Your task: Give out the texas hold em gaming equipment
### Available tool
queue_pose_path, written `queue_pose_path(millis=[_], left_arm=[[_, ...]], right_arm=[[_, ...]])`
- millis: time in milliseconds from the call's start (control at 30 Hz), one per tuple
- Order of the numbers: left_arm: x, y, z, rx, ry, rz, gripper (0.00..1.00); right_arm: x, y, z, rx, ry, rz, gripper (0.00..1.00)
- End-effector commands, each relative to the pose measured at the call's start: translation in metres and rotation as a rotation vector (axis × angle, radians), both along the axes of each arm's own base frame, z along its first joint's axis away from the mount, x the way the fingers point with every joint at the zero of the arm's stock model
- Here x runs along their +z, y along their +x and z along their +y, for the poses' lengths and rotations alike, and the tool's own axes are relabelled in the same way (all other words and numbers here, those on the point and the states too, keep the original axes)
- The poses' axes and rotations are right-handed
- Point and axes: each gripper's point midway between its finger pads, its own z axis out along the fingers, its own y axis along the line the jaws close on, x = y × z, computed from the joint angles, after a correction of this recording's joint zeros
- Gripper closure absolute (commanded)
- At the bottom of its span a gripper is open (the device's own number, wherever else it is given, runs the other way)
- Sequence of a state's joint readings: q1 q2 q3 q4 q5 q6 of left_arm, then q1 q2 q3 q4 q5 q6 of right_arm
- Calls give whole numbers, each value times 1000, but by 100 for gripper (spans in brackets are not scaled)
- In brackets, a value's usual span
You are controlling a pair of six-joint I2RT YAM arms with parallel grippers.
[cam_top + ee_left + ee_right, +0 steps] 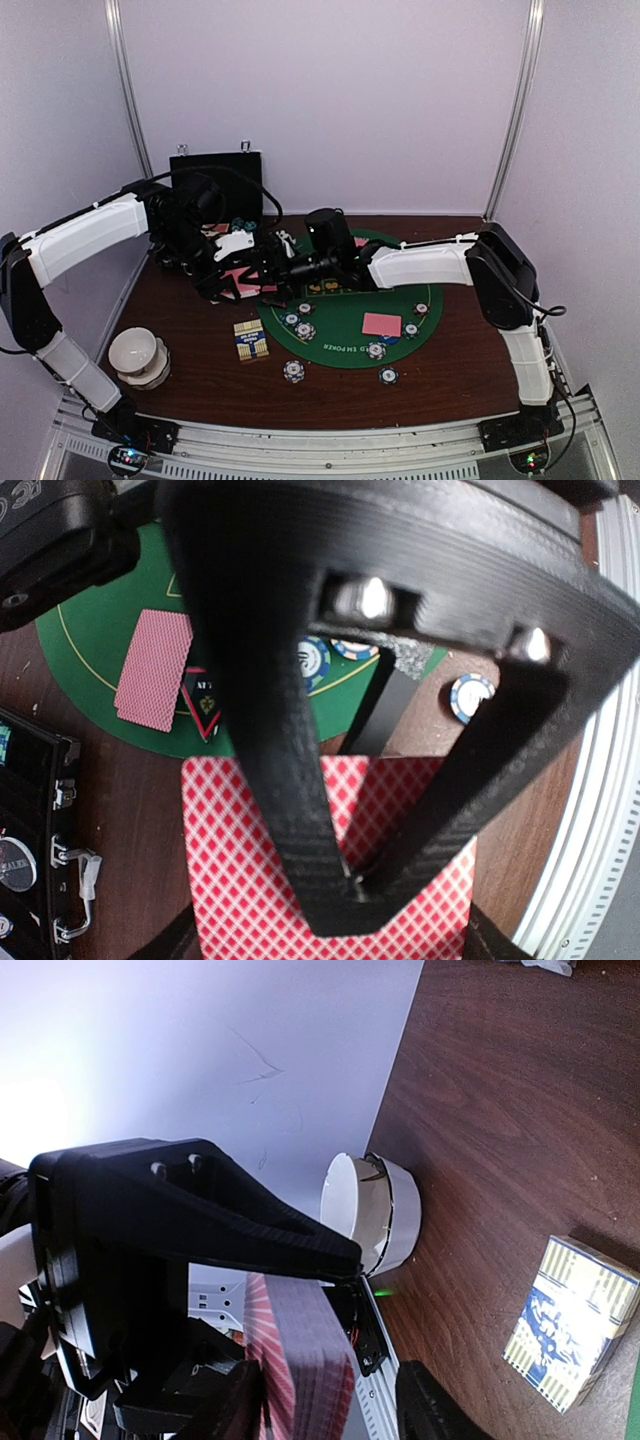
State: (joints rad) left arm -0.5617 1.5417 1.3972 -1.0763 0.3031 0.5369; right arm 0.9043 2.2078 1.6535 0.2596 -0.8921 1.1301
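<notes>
My left gripper is shut on a deck of pink-backed cards, its fingers at the deck's two side edges. My right gripper straddles the same deck edge-on. One finger lies on the top card and there is a gap to the other, so the jaws stand open. In the top view both grippers meet at the green mat's left edge, left gripper and right gripper. A dealt card and several striped chips, one of them, lie on and around the mat. A red triangle marker lies by other dealt cards.
The open black case stands at the back left, also in the left wrist view. The blue-and-yellow card box lies left of the mat, also in the right wrist view. A white bowl sits at the front left.
</notes>
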Motion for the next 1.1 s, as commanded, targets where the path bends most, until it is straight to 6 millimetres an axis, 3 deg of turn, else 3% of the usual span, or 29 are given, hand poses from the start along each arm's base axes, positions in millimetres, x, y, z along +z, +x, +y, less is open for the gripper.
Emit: queue_pose_path(millis=[0,200,533,1067], left_arm=[[21,2,-5,-15,-54,-52,100],[21,2,-4,-15,-52,-54,100],[18,3,-3,-12,-40,-51,100],[16,3,-2,-11,-34,-52,100]], right_arm=[[-13,9,-13,-33,-36,5,53],[-6,13,-27,-51,-40,-17,60],[36,6,-30,-37,47,-49,62],[40,8,-39,-43,46,-40,88]])
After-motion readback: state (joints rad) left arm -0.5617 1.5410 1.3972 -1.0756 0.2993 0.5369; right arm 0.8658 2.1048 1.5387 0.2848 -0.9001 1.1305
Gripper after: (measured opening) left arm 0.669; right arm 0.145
